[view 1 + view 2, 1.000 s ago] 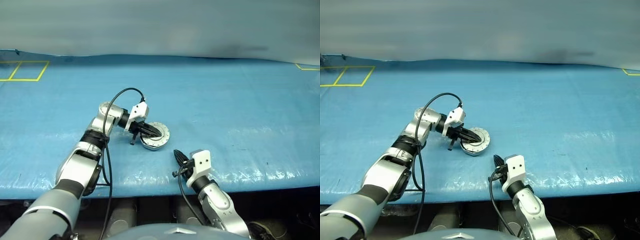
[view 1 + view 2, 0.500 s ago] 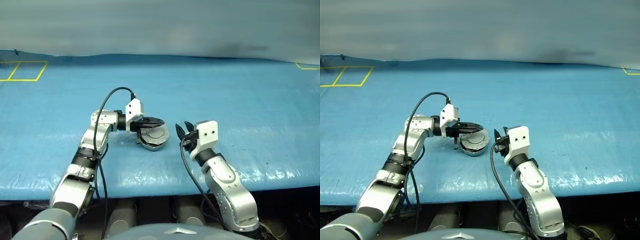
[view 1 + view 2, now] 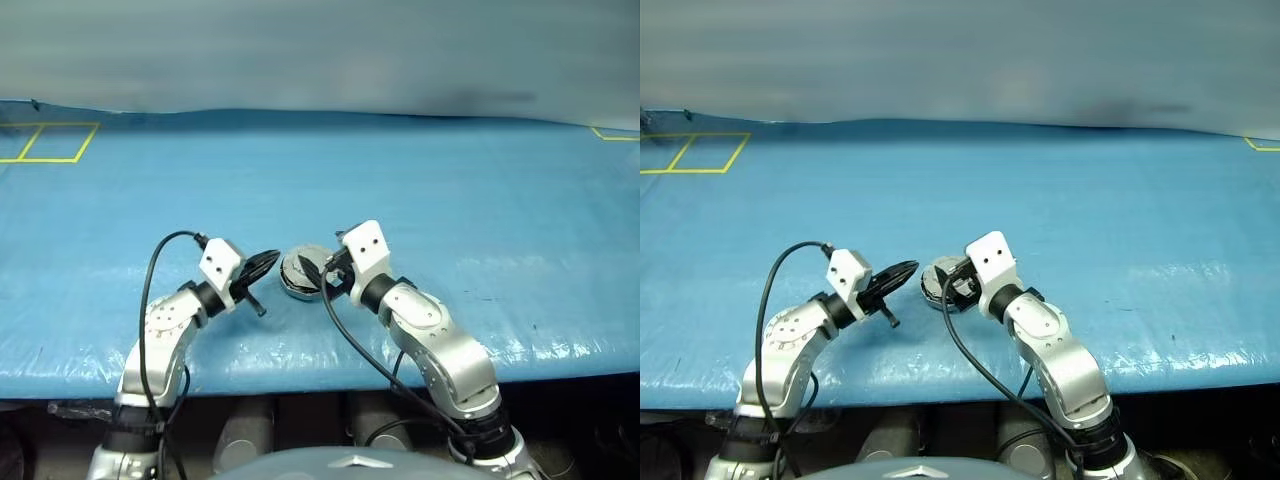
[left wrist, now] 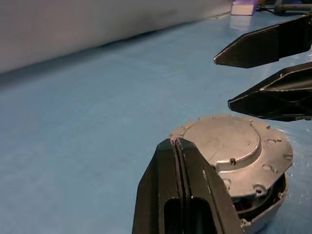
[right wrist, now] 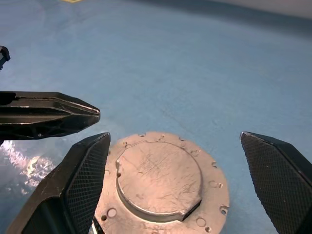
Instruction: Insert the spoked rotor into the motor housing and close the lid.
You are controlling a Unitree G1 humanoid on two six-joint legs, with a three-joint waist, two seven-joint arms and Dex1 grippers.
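The motor housing (image 3: 303, 275) sits just below and left of centre in the head views, on a blue sheet (image 3: 450, 190) that covers the work surface. Its lid (image 5: 161, 176) lies down on top, plain matte face and raised centre upward, screw holes dotting the rim. In the left wrist view a dark gap shows under the lid's edge at the lower right, so whether it is fully seated cannot be told. The spoked rotor is presumably inside; it cannot be made out.

Just right of the housing, the right gripper (image 5: 181, 175) reaches in from the lower right of the head views with its two black fingers (image 5: 80, 178) spread wide. In its own wrist view the fingers stand one on either side of the lid. They grasp nothing; whether they touch the rim cannot be told.

Just left of the housing, the left gripper (image 3: 264, 263) points toward it from the lower left, its fingers (image 4: 168, 195) pressed flat together and clenched on nothing. In the right wrist view its tip ends just beside the lid's rim, apart from it.

A black cable (image 3: 160, 275) loops up over the left forearm, and another (image 3: 345, 335) trails down from the right wrist. Yellow tape lines (image 3: 45, 140) mark squares on the sheet at the upper left of the head views.
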